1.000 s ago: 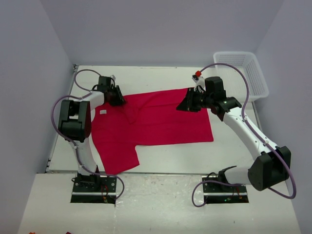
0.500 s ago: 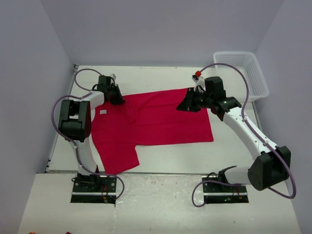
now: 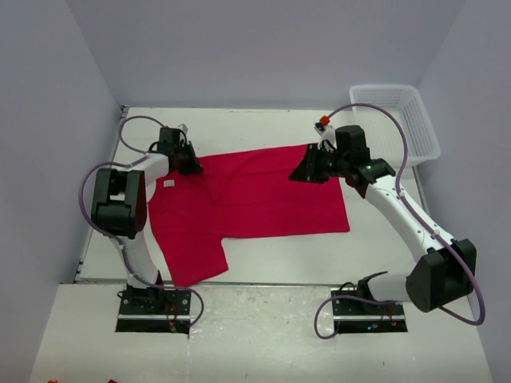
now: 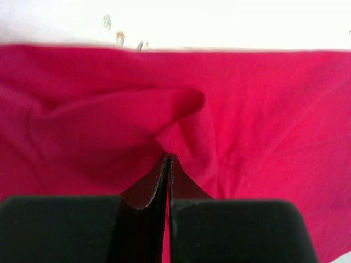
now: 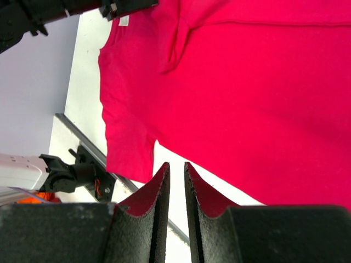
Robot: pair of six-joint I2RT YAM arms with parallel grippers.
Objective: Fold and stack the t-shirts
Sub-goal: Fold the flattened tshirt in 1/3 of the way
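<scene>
A bright red t-shirt lies spread flat on the white table, with its white neck label at the left and one sleeve toward the front. My left gripper is at the shirt's back left corner, shut on a raised pinch of red cloth at its fingertips. My right gripper hovers over the shirt's back right corner. Its jaws stand a narrow gap apart with nothing between them, and the shirt lies below.
A white mesh basket stands at the back right corner of the table. Grey walls close the table in at the back and sides. The left arm's base shows past the shirt's sleeve in the right wrist view.
My left arm has shifted slightly left and back, its gripper now pinching the cloth. The right arm and the shirt's outline look the same.
</scene>
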